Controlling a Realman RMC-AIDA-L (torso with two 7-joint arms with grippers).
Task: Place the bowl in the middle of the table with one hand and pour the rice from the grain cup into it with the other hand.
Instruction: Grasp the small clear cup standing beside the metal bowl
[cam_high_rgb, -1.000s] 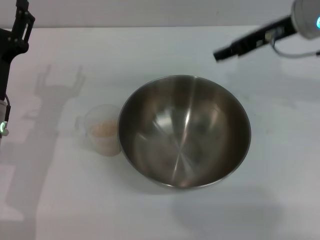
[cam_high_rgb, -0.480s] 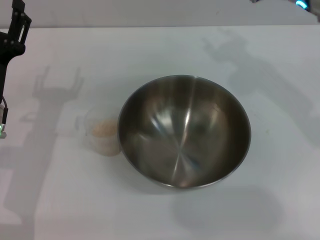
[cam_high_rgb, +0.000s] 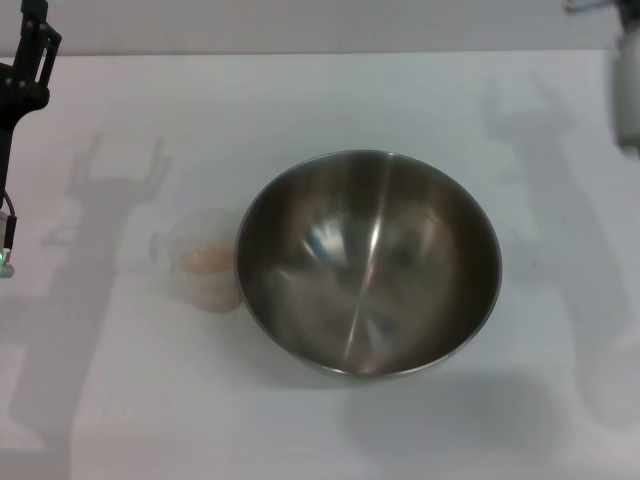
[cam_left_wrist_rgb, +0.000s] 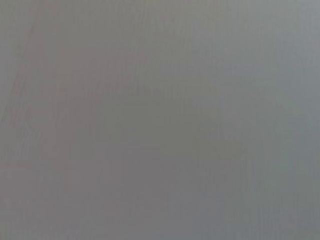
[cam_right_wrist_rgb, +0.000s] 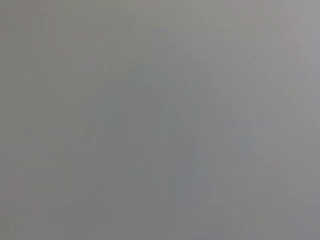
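Observation:
The bowl (cam_high_rgb: 368, 262), a wide shiny steel one, stands empty and upright in the middle of the table (cam_high_rgb: 300, 100). The grain cup (cam_high_rgb: 205, 259), small and translucent, stands touching the bowl's left side, with a pale layer of rice (cam_high_rgb: 205, 258) inside. My left gripper (cam_high_rgb: 38, 28) hangs at the far left back corner, well away from the cup. Only a white piece of my right arm (cam_high_rgb: 627, 90) shows at the far right edge; its gripper is out of view. Both wrist views show nothing but a plain grey surface.
Arm shadows fall on the white tabletop left of the cup and behind the bowl on the right. The table's back edge runs along the top of the head view.
My right arm has swung away from above the back of the bowl toward the right edge, and its gripper has left the view. The left arm, bowl and cup have stayed put.

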